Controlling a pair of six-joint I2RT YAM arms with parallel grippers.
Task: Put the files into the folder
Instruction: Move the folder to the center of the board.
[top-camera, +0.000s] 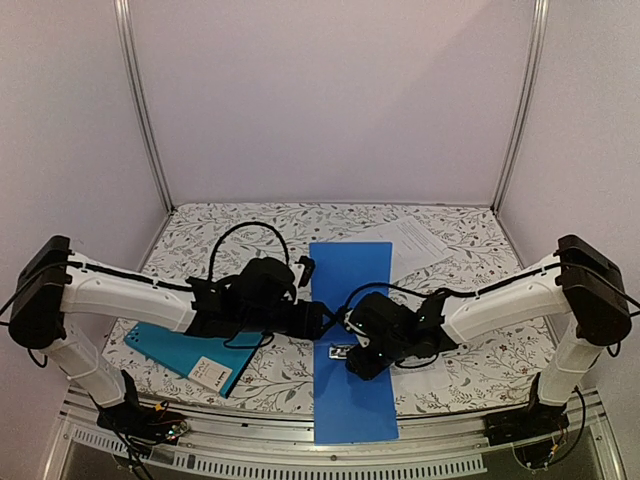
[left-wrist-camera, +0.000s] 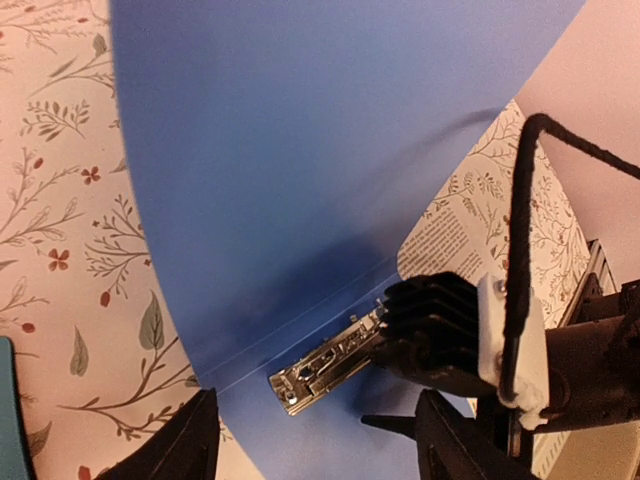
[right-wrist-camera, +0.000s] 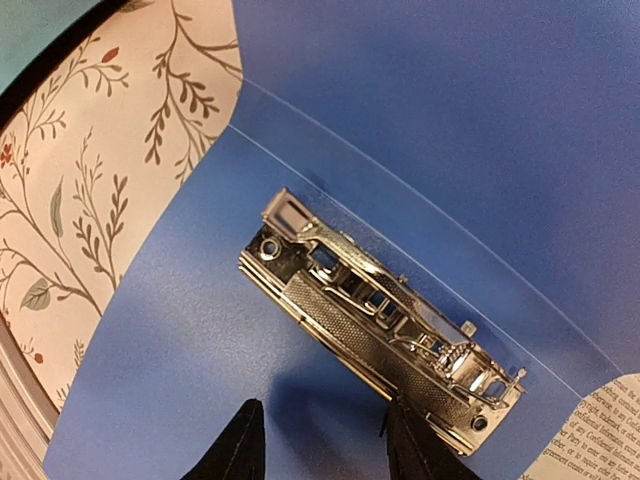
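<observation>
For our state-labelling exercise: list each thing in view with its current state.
blue folder: open, lying flat.
metal clip: no paper under it.
teal folder: closed.
paper sheets: flat, outside both folders.
left gripper: open.
right gripper: open.

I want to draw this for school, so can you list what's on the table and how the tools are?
cloth: floral
middle: blue folder, open, metal clip by its fold
left: teal folder with white label
right: printed sheets beside the blue folder
left tool: open, above the blue folder
right tool: open, tips near the metal clip
</observation>
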